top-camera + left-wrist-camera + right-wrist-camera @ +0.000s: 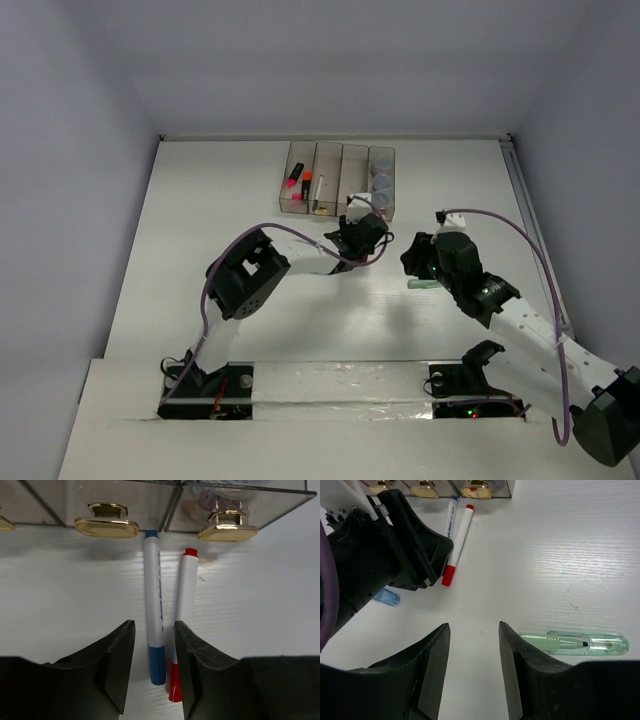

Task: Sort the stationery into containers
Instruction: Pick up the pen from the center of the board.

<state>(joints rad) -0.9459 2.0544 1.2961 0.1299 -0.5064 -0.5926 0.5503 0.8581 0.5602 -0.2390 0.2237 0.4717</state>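
A white worktop (200, 250) is boxed in by pale grey walls, and much on it is half hidden. At the far left of the right wrist view, a light blue marker (388, 598) pokes out from beneath the left arm, only its end showing. The left arm's fingers (117, 670) stand parted and grasp nothing. They straddle a blue-capped pen (154, 605) lying flat on the worktop just in front of the bins, with a sliver of bare surface on either side of it. Just beside it on the right, a red-capped pen (186, 595) runs under the right-hand finger, its lower half partly covered. Further right, the right arm's fingers (430, 670) hang released and empty over the worktop. A pale green marker (580, 643) lies just beside them, one end at the finger's edge.

The row of four joined bins (342, 160) sits at the far side; the wrist views crop them to their fronts and gold tabs (106, 524). From overhead, the leftmost bin holds a pink highlighter (292, 181). An orange highlighter (307, 183) lies against the divider, and which side it is on is hard to tell. The second bin shows a thin white item (320, 190), too small to name. The third bin's contents cannot be made out. The rightmost holds round grey-blue pots (381, 183) in a line.
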